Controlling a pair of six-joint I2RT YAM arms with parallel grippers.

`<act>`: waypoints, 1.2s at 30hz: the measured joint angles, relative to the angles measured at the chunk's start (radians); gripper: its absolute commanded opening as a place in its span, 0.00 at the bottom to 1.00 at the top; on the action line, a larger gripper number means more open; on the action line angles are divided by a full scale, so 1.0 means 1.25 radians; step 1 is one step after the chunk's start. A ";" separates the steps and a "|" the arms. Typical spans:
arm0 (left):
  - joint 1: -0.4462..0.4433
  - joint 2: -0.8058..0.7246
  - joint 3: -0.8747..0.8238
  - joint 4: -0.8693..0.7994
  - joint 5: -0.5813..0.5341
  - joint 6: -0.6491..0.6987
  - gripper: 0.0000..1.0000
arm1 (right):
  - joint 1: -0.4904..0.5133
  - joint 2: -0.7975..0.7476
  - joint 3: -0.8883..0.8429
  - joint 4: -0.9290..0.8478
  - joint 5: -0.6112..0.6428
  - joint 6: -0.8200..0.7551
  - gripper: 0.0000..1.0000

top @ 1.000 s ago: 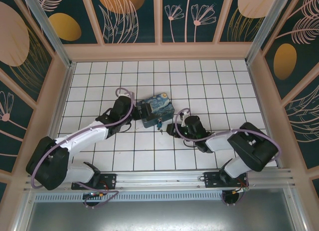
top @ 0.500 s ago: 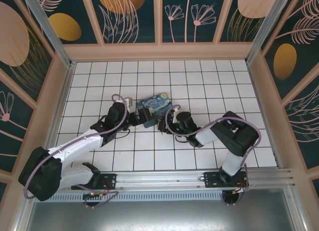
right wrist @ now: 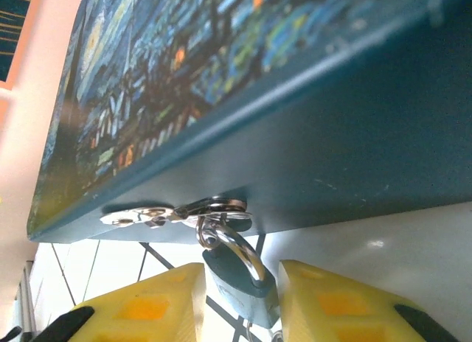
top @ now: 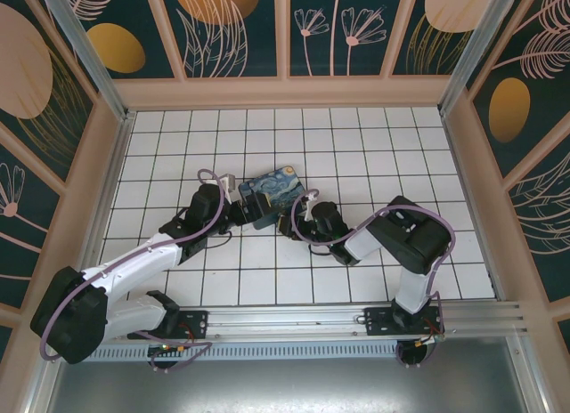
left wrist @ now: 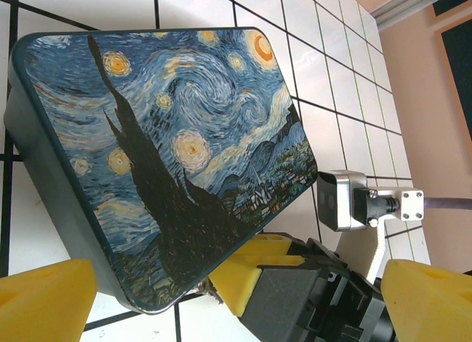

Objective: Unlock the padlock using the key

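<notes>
My right gripper [right wrist: 240, 306] has just narrowed around the padlock [right wrist: 237, 283], pads [right wrist: 147, 309] flanking its body; whether they truly pinch it I cannot tell. The lock hangs at the painted box's [left wrist: 162, 135] front edge. My left gripper [left wrist: 236, 290] gapes wide at that box's corner. Lock steadied, I judge the key comes next.

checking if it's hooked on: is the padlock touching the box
Touching: the right wrist view shows the padlock hanging by its shackle from the metal latch on the box.

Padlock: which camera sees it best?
The right wrist camera: the padlock hangs close up under the box, between the yellow fingers of the right claw. The top camera leaves it too tiny to tell; the left wrist camera catches a metal glint by the box.
</notes>
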 measured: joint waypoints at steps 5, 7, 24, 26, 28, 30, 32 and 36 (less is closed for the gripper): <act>0.000 0.000 0.000 0.000 0.000 -0.003 0.99 | 0.006 0.000 -0.002 0.000 -0.001 0.009 0.25; 0.000 0.000 0.000 0.001 0.000 -0.003 0.98 | 0.009 0.000 -0.002 0.001 0.001 0.012 0.25; 0.000 0.000 -0.005 0.024 0.007 -0.005 0.99 | 0.067 0.040 0.020 0.048 0.096 0.057 0.28; 0.000 0.000 -0.006 0.025 0.011 -0.006 0.99 | 0.074 0.042 0.020 0.051 0.117 0.069 0.23; 0.000 0.000 -0.006 0.026 0.014 -0.006 0.98 | 0.078 0.048 0.019 0.055 0.133 0.084 0.15; 0.000 -0.002 -0.006 0.026 0.015 -0.005 0.99 | 0.079 0.051 0.019 0.062 0.140 0.092 0.08; 0.000 -0.007 -0.007 0.025 0.016 -0.005 0.98 | 0.080 0.051 0.018 0.065 0.147 0.096 0.05; 0.000 -0.034 -0.022 0.023 0.024 -0.005 0.99 | 0.078 0.047 0.018 0.062 0.141 0.102 0.00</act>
